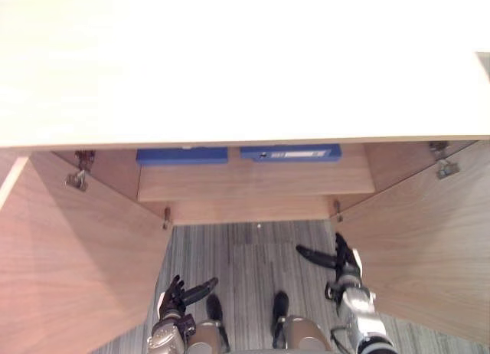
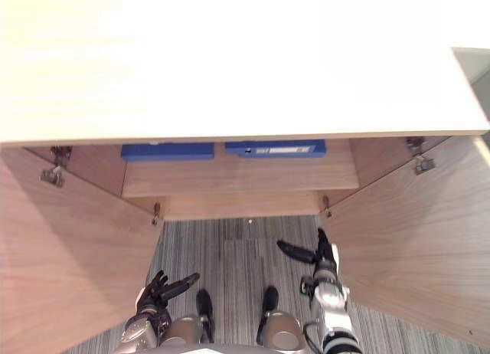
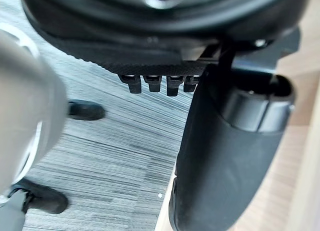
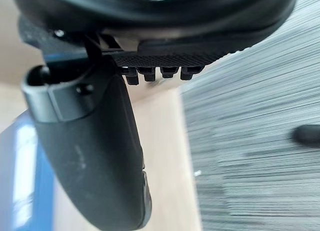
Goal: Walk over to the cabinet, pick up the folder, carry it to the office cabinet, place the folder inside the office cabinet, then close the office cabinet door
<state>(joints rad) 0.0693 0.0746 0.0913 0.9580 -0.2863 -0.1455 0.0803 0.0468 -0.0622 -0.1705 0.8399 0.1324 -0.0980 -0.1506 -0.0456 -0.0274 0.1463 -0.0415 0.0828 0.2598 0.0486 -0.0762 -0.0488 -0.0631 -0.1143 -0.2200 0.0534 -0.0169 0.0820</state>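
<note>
Grey striped carpet lies before the pale wooden office cabinet; its 2 brown doors stand wide; 2 flat blue folders lie on the shelf inside; left hand and right hand hang low, fingers loosely spread and empty, probably free for closing.

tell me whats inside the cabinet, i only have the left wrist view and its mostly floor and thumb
Observer: Two blue folders lie side by side on the shelf: a plain folder and a labelled folder.
Operator: are the doors open
Observer: Yes, the left door and the right door both stand swung wide.
Operator: right hand holding anything
Observer: No, the right hand is open and empty, low over the grey floor in front of the shelf.
</note>
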